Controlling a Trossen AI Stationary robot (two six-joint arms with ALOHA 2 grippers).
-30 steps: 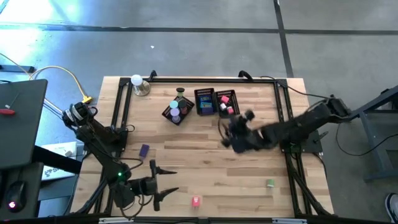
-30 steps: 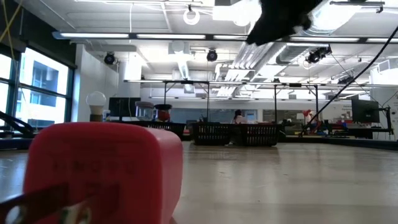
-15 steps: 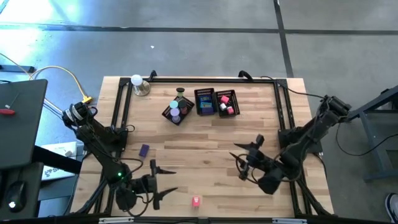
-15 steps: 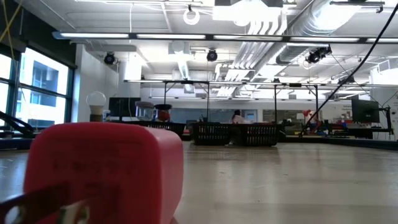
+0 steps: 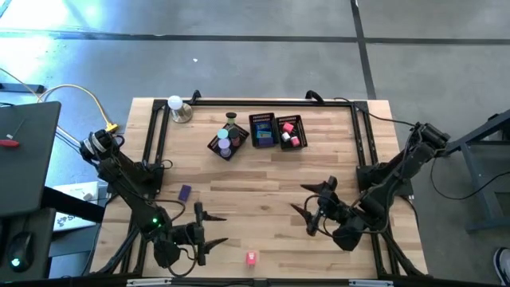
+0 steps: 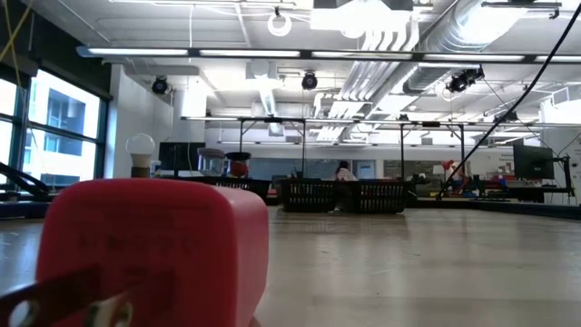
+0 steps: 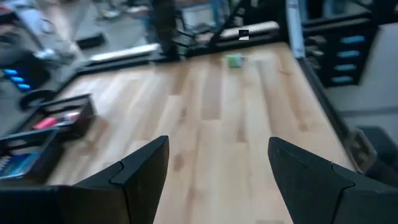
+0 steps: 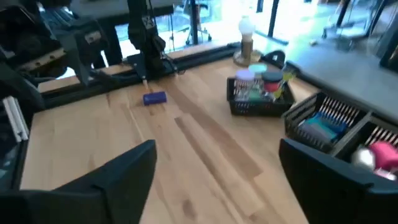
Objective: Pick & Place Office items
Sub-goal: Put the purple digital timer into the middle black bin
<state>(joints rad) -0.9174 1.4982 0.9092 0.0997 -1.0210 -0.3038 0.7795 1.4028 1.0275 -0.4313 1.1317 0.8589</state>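
High view, left to right: the left gripper (image 5: 205, 231) sits low near the front edge of the table (image 5: 263, 175), jaws parted wide and empty; in its wrist view the two fingers (image 7: 134, 171) stand well apart with only bare wood between them. The purple block (image 5: 185, 192) lies just behind and a little to the left of this claw, a short piece with its long axis running roughly front to back. The pink-red piece (image 5: 251, 257) lies on the front edge, just to the right of the left claw and slightly nearer the front. It fills the near corner of the low view (image 6: 150, 250).

Further right, the right gripper (image 5: 313, 209) hovers over open wood, its jaws spread wide and holding nothing; its wrist view shows both fingers (image 8: 118, 177) far apart and looks across the table at the purple block (image 8: 154, 98) and the baskets (image 8: 261, 94). The three baskets (image 5: 256, 131) stand at the back, well apart from both claws, with items already in them.

A green piece (image 7: 234, 60) shows in the left wrist view near the right frame; the high view hides it behind the right arm.

Judgement: the left arm is nearer both the purple and pink-red pieces; the right is likely nearer the green one.
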